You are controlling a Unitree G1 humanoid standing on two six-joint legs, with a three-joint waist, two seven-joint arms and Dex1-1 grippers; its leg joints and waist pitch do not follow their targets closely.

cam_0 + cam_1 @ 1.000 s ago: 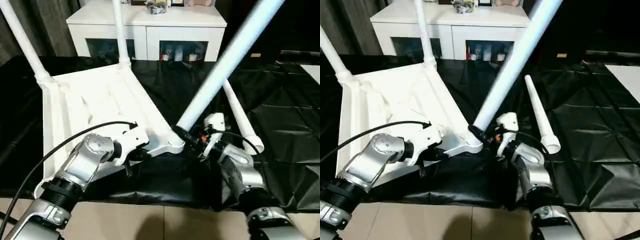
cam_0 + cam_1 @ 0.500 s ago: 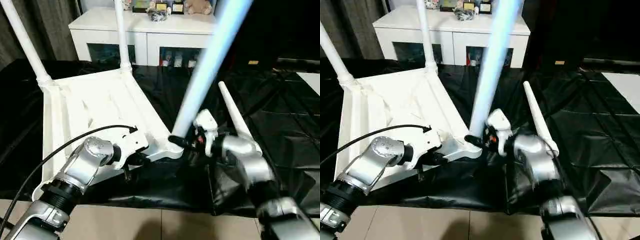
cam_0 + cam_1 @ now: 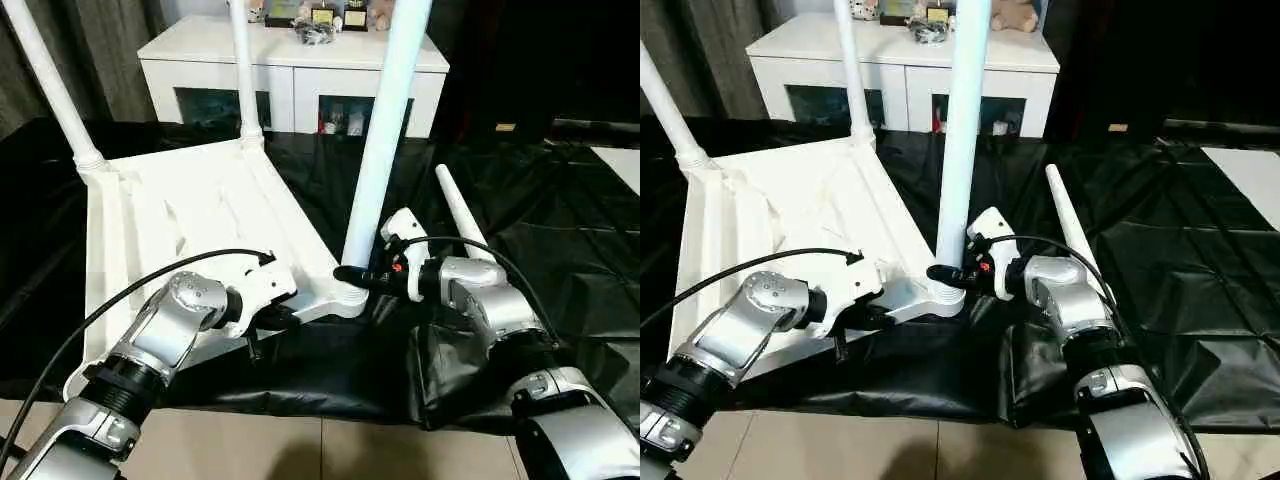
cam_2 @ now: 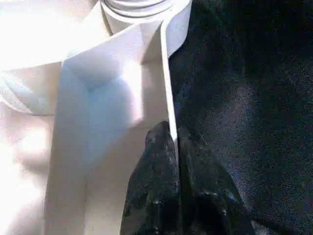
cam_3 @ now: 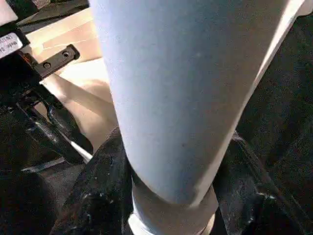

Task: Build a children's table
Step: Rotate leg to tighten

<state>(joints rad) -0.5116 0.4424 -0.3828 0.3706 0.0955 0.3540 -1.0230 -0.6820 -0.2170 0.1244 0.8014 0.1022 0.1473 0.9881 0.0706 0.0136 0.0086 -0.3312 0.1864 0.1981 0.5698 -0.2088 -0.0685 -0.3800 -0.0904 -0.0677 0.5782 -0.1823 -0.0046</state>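
The white tabletop (image 3: 180,215) lies upside down on a black sheet, with a leg standing in its far left corner (image 3: 50,85) and another in its far right corner (image 3: 240,70). My left gripper (image 3: 265,325) is shut on the thin rim of its near edge (image 4: 166,88), close to the near right socket (image 3: 350,297). A third leg (image 3: 385,130) stands nearly upright with its foot at that socket. My right gripper (image 3: 358,278) is shut on its lower end, one black finger (image 5: 98,191) on each side. A fourth leg (image 3: 458,212) lies loose on the sheet to the right.
A white cabinet with dark glass doors (image 3: 295,60) stands behind the work, with small items on top. The crumpled black sheet (image 3: 560,230) spreads to the right. Beige floor tiles (image 3: 300,450) run along the front edge. A dark curtain (image 3: 110,50) hangs at the back left.
My right arm has swung the held leg from leaning far right to nearly upright over the near right socket. The left gripper has kept its hold on the rim.
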